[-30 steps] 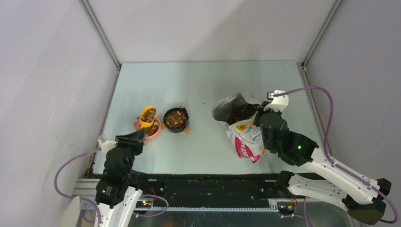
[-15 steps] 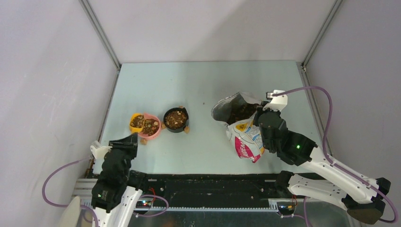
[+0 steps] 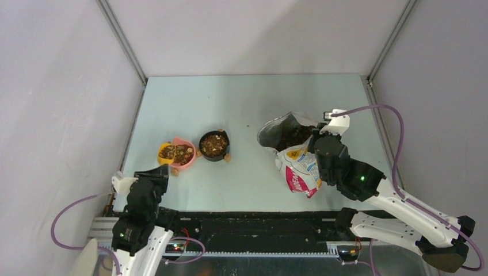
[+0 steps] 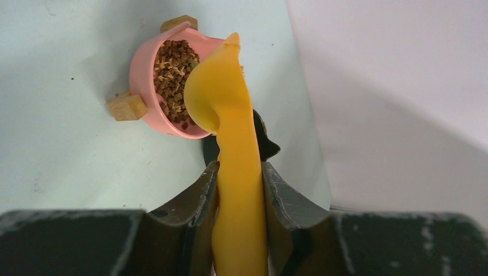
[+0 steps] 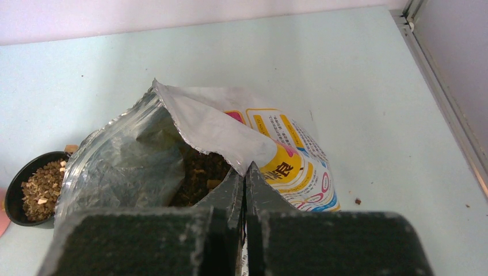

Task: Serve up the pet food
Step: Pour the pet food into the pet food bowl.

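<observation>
Evidently the serving is nearing its end: pet food [image 4: 172, 75] is filling the pink bowl [image 4: 138, 69] and the black bowl [image 3: 201, 145] on the worktop's [image 3: 253, 98] left. The left tool [image 4: 239, 169] is gripping the yellow scoop [image 4: 221, 98] at the pink bowl's rim, while the right tool [image 5: 246, 178] is pinching the bag [image 5: 293, 167] by its open edge.

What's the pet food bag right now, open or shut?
Open. The bag mouth gapes wide, silver lining spread, and brown pet food shows inside. The right gripper is shut on its rim.
</observation>
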Tool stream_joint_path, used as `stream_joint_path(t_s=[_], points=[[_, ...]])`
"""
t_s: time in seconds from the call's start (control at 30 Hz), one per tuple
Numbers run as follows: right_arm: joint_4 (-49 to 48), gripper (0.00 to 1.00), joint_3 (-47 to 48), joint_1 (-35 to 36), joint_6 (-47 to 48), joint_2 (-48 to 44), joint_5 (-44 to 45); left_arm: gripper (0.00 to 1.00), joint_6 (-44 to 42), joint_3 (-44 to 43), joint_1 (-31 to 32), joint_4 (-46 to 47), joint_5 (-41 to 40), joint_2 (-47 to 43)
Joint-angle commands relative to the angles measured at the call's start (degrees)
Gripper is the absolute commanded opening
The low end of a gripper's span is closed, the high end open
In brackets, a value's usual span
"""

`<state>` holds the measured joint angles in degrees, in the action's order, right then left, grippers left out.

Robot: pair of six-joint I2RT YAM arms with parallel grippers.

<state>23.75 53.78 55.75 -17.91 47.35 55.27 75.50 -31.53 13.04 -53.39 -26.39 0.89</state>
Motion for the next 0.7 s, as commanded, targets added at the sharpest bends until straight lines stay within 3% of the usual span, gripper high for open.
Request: stream_joint_path(t_s=[0.0,0.67], points=[[-8.13,0.0,1.92,-0.05,-0.04,-0.78,2.67,0.0,-0.79,-2.14,-0.49,2.76,-1.01,3.7],[-7.98,0.0,1.9,-0.22,-0.11,-0.84,1.92,0.0,-4.14,-6.39,-0.45,0.98,0.62,17.23]])
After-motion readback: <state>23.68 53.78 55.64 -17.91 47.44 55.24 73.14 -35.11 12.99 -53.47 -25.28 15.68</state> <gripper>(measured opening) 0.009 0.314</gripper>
